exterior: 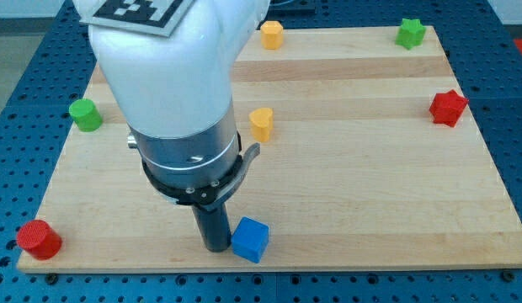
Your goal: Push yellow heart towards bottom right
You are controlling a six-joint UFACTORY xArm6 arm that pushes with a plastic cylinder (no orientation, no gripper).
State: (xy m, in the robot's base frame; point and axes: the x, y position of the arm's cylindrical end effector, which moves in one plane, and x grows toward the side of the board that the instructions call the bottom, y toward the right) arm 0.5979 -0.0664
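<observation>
The yellow heart (pixel 261 123) stands on the wooden board (pixel 354 185), a little left of the board's middle. My tip (pixel 215 247) is near the board's bottom edge, well below and slightly left of the heart. It stands right beside a blue cube (pixel 250 239), on the cube's left; I cannot tell whether they touch. The white arm body hides the board area left of the heart.
A yellow block (pixel 271 34) sits at the top edge. A green star (pixel 410 32) is at the top right and a red star (pixel 448 108) at the right edge. A green cylinder (pixel 85 114) is at the left edge, a red cylinder (pixel 39 239) at the bottom left corner.
</observation>
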